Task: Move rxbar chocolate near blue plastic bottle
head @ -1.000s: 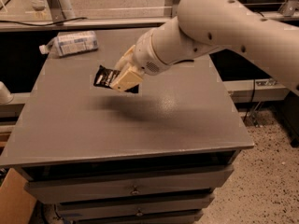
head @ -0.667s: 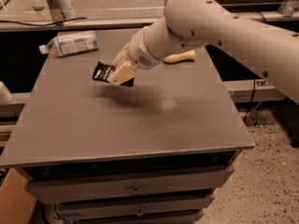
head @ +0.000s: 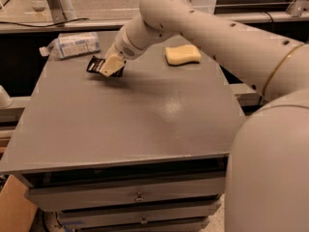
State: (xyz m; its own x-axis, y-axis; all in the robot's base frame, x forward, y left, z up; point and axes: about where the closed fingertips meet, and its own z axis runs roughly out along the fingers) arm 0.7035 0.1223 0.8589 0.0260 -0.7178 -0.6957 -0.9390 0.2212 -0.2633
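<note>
The rxbar chocolate (head: 95, 65) is a small black wrapper held in my gripper (head: 110, 66) above the far left part of the grey table (head: 135, 115). The gripper's cream fingers (head: 112, 64) are shut on the bar. The blue plastic bottle (head: 72, 45), clear with a pale blue-and-white label, lies on its side at the table's far left corner, a short way beyond and left of the bar. My big white arm reaches in from the right and fills the right side of the view.
A yellow sponge (head: 182, 55) lies at the far right of the table, right of the gripper. The table has drawers (head: 130, 197) below its front edge. A cardboard box (head: 14, 211) stands at the lower left on the floor.
My gripper has carried the bar toward the far left, closer to the bottle. The arm has swung away from the sponge, which now shows fully.
</note>
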